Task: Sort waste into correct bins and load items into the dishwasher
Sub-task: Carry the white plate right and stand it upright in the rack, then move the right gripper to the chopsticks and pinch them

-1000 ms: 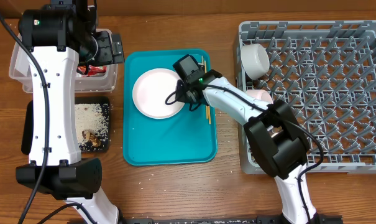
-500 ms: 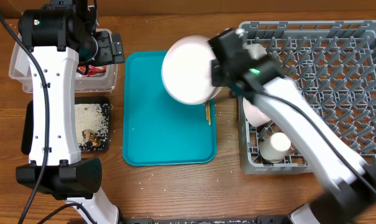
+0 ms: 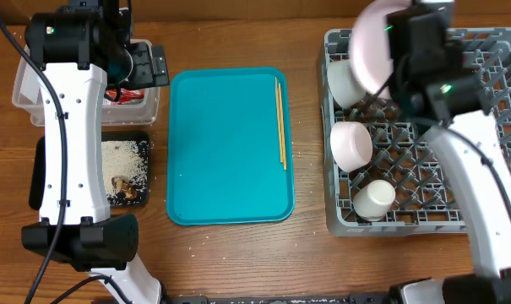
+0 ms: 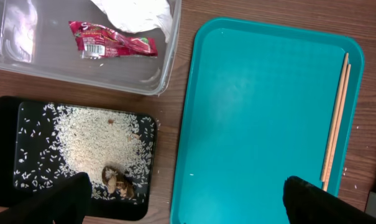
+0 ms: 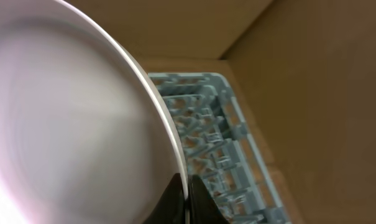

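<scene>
**Desk:** What has the right claw got?

**Photographer:** It is clamped tight on the rim of a pale pink plate. The plate is held on edge, high over the far corner of the grey rack, which sits to the right of the teal tray.

**Desk:** And the left claw?

**Photographer:** Spread wide and holding nothing, above the tray's left edge.

**Desk:** What is loaded?

**Photographer:** Two bowls and a white cup stand in the rack's column nearest the tray. Two chopsticks lie along the tray's right edge.

**Desk:** The waste?

**Photographer:** Left of the tray, a clear tub holds a red wrapper and a white tissue. Beside the tub, also left of the tray, a black tray carries rice and brown scraps.
</scene>
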`<state>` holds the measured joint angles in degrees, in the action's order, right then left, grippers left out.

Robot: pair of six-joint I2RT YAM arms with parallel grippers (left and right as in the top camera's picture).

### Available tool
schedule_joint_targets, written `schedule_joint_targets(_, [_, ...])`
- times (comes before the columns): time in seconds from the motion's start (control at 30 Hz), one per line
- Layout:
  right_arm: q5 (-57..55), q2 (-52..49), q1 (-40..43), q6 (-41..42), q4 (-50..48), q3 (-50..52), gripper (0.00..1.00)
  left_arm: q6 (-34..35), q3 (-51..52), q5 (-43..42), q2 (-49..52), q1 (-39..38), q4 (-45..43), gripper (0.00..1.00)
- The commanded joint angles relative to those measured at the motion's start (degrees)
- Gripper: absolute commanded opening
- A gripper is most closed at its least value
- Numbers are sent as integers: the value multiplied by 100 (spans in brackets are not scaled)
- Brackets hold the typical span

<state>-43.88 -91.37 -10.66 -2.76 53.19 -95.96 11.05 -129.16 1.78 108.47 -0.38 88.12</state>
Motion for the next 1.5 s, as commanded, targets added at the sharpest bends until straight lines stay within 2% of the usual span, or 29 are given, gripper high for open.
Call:
schedule_joint_targets(0.0, [109,-361,367,-1075,-282,87,4,79,-59,28,39,0,-9,100])
schedule_joint_targets(0.2, [-315,-1036,463,-2140,-1038,87,4,79,-59,28,39,0,-9,100])
schedule_joint_targets(0.43, [-706,-1368,507,-2105,-1224,140,4,79,-57,28,39,0,-9,100])
schedule_joint_targets(0.7, [-431,-1414,470,-2100,-1211,153,4,79,-57,28,39,0,-11,100])
schedule_joint_targets(0.73, [-378,-1412,455,-2103,-1196,153,7,79,-57,28,39,0,-9,100])
schedule_joint_targets(0.77, [-337,-1412,435,-2098,-1172,153,16,79,-57,28,39,0,-9,100])
schedule_joint_targets(0.8, [-286,-1414,415,-2098,-1139,153,31,79,-59,28,39,0,-11,100])
schedule_joint_targets(0.83, [-227,-1412,396,-2087,-1097,153,34,79,-59,28,39,0,-9,100])
schedule_joint_targets(0.97, [-103,-1412,374,-1659,-1023,151,72,79,-57,28,39,0,-9,100])
schedule_joint_targets(1.1, [-98,-1381,374,-1342,-1064,96,99,79,-57,28,39,0,-9,100])
schedule_joint_targets(1.2, [186,-1266,374,-1248,-846,-205,100,79,-59,28,39,0,-9,100])
schedule_joint_targets(1.33, [1762,-988,374,-903,160,-1082,100,79,-57,28,39,0,-9,100])
schedule_joint_targets(1.47, [3891,-848,374,-743,966,-1635,100,79,-57,28,39,0,-11,100])
